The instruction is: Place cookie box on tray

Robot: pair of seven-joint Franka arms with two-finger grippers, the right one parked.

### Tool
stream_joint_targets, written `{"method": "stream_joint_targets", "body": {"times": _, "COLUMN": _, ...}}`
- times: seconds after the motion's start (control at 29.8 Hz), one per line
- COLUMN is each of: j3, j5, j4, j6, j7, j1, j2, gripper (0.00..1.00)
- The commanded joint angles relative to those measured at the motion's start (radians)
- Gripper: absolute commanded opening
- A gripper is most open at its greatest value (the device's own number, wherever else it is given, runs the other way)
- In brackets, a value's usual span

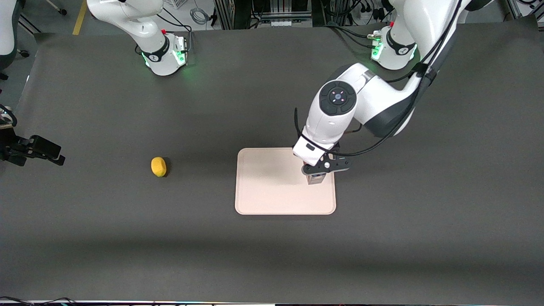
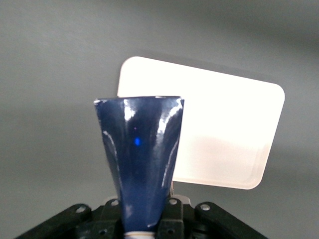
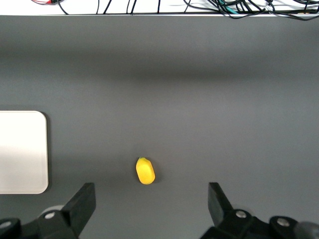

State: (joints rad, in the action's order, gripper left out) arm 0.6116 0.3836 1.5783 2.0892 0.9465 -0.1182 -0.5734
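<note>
The cookie box (image 2: 141, 164) shows as a glossy dark blue carton standing out from between the jaws, which close against its sides. My left gripper (image 1: 316, 176) is shut on it. In the front view only a small brownish end of the cookie box (image 1: 316, 179) peeks out under the hand. The gripper hangs above the tray (image 1: 272, 187), over the part of it nearest the working arm's end of the table. The pale pinkish-cream tray (image 2: 224, 134) lies flat on the dark table, some way below the box.
A small yellow lump (image 1: 158, 166) lies on the dark table toward the parked arm's end, well apart from the tray. It also shows as the yellow lump (image 3: 145, 171) in the right wrist view, well to the right of the tray.
</note>
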Motion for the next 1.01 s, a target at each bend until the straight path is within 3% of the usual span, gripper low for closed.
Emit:
{"method": "stream_joint_targets", "body": {"times": 0.0, "j3": 0.004, "j5": 0.104, "j4": 0.003, "j6": 0.058, "j7": 0.044, "j1": 0.003, "j2": -0.048, "gripper": 0.0}}
{"method": "stream_joint_targets", "body": {"times": 0.27, "j3": 0.004, "j5": 0.196, "j4": 0.003, "j6": 0.134, "j7": 0.086, "j1": 0.0, "j2": -0.12, "gripper": 0.0}}
{"method": "stream_joint_targets", "body": {"times": 0.97, "j3": 0.004, "j5": 0.207, "j4": 0.006, "j6": 0.146, "j7": 0.074, "j1": 0.0, "j2": -0.178, "gripper": 0.0}}
